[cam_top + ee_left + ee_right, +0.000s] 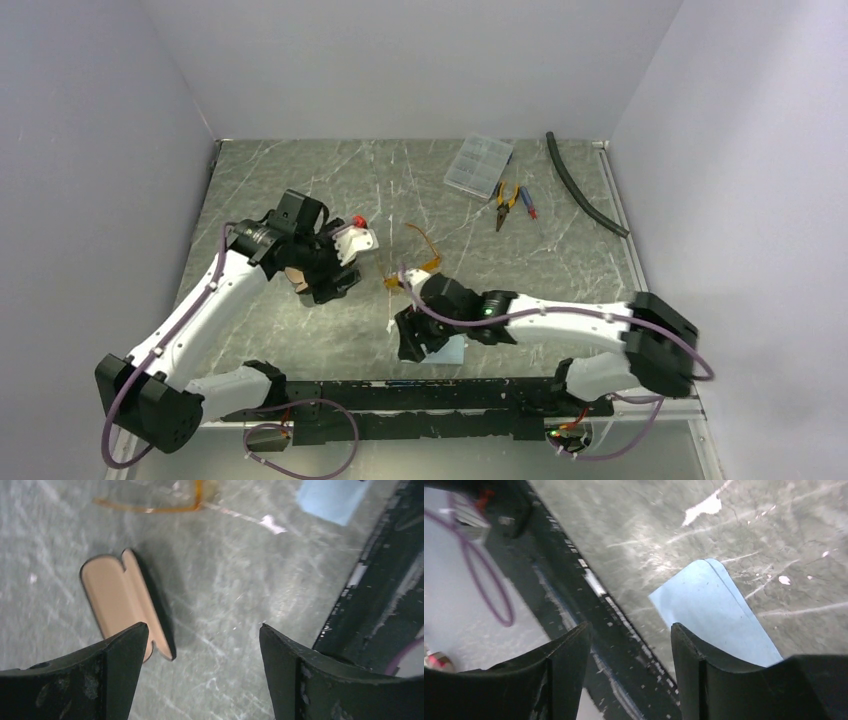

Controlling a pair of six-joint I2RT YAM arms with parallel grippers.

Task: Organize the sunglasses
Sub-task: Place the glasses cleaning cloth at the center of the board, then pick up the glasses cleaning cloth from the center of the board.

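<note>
Low at the front of the desk, right jaws stand parted over a blue cloth, gripping nothing — left jaws gape wide above a tan glasses case. Farther in, between both arms, the sunglasses lie loose.

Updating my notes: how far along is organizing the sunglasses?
Done: nothing visibly. In hand: nothing; left hand and right hand are open and empty. Left: the sunglasses lie on the table, outside the case; the blue cloth lies loose too.
</note>
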